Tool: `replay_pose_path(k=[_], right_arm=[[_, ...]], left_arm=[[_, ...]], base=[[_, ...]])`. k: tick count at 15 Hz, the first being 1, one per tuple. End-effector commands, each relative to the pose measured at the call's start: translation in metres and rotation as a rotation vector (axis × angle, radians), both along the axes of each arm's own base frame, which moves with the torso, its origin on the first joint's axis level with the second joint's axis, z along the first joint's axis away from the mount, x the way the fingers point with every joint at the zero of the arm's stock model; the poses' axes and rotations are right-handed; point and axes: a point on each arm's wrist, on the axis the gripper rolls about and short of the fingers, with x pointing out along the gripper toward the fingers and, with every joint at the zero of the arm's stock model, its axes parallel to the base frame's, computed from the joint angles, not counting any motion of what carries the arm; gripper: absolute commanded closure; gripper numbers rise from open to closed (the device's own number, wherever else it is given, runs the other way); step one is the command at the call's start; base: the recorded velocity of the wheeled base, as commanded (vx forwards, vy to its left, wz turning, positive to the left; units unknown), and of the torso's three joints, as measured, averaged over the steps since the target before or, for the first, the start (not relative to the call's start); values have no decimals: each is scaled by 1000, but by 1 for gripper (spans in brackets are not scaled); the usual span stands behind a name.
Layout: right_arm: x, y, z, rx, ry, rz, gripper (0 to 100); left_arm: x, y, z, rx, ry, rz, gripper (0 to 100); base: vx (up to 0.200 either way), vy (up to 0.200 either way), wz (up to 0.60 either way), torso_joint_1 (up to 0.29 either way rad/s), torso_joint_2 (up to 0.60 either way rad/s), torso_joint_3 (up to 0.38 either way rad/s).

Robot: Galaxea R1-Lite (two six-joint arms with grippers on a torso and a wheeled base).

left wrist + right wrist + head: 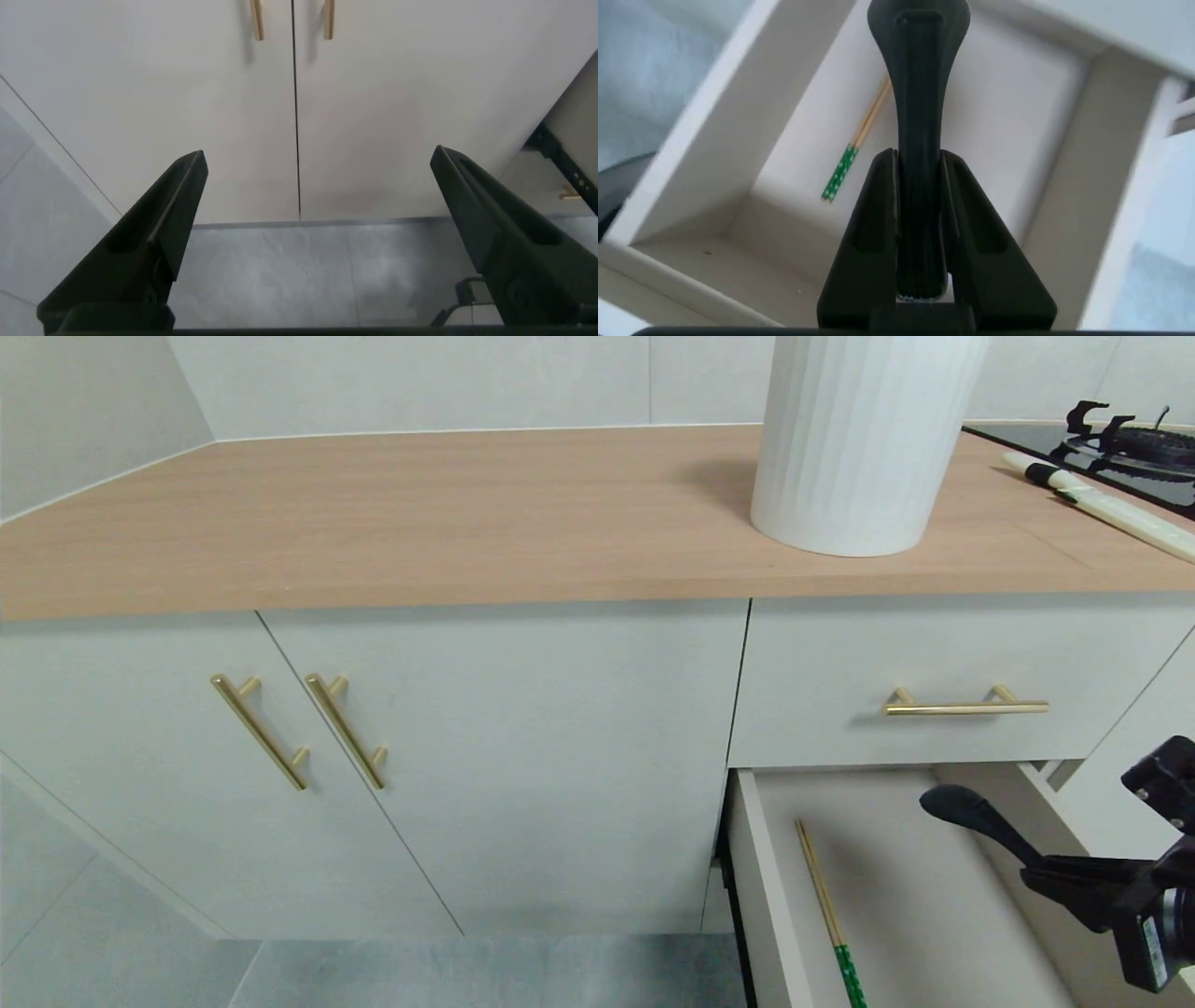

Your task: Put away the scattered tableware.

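1. A wooden countertop spans the scene; a stove sits at its far right corner.
2. Below it on the left are two pale cabinet doors, both shut; their gold door handles stand side by side by the seam.
3. An open drawer is pulled out at the near right; directly above it a closed drawer carries a gold bar handle.
4. A white ribbed container stands upright on the countertop, above the closed drawer.
5. The right gripper hangs over the right part of the open drawer; its fingers are clamped on the handle of a black utensil, whose rounded head points far and left.
6. The left gripper has its fingers spread wide with nothing between them; it faces the foot of the cabinet doors and the grey floor.
7. A long white utensil with a black band lies on the countertop, just beside the stove.
8. A pair of chopsticks with green near ends lies flat in the open drawer, close to its left wall, apart from the black utensil.
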Motion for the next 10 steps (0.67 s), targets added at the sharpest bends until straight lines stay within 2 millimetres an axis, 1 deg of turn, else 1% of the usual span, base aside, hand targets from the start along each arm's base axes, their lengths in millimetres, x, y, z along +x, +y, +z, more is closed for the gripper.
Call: replay_pose_path(k=[1,3,5,7,10], right_arm=[[18,3,-22,-19,132,-2,100],[28,4,-34,-30,193,-13,100],[41,6,-41,4,253,-67,100],[57,8,-52,35,331,-111,100],[83,11,-73,63,424,-224,100]], left_arm=[[0,0,0,0,2,0,0],[0,0,0,0,2,0,0],[0,0,0,0,2,0,0],[0,0,0,0,2,0,0],[0,0,0,0,0,0,0]], base=[[0,0,0,0,0,0],[0,0,0,0,0,0],[0,0,0,0,0,0],[0,0,0,0,0,0],[0,0,0,0,0,0]])
